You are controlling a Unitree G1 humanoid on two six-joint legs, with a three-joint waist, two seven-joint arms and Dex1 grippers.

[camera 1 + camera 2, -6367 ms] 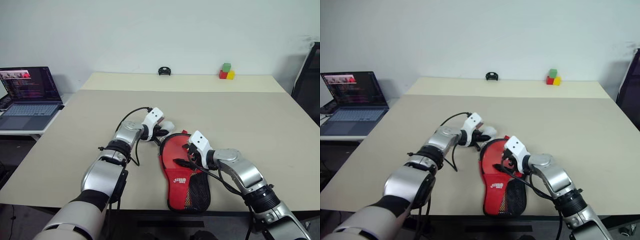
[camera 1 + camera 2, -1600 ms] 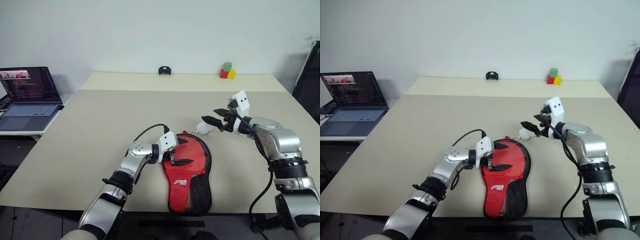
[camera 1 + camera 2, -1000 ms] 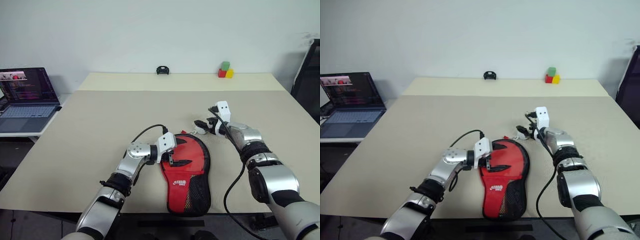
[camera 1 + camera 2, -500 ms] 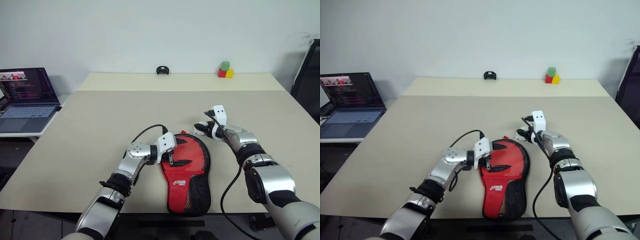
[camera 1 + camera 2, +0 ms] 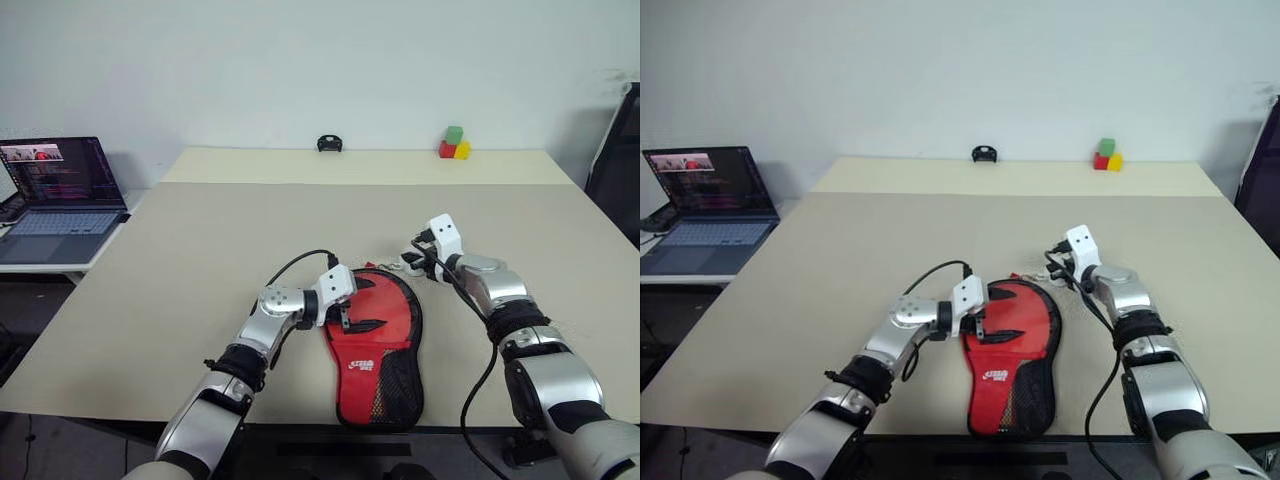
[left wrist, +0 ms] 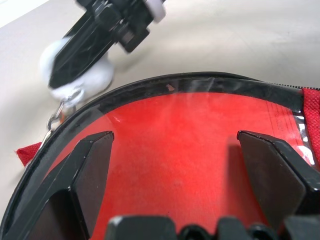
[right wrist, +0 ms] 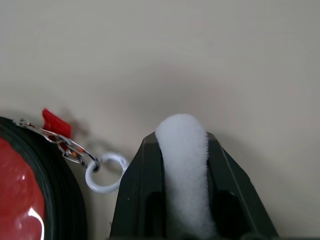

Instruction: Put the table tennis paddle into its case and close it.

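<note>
Between our left tool's (image 6: 172,165) wide-spread fingers lies the red case (image 5: 375,340) on the tabletop (image 5: 200,260); our right tool (image 7: 184,150), just beyond its rim, pinches a white pom-pom (image 7: 183,165) on the zipper chain.

silver arms, black fingers (image 6: 272,172), black cables

Pretty sure it's a lab or office: plain white wall (image 5: 300,60), big beige tabletop (image 5: 200,230), open laptop showing code (image 5: 60,190) on a side desk, coloured toy blocks (image 5: 452,143).
</note>
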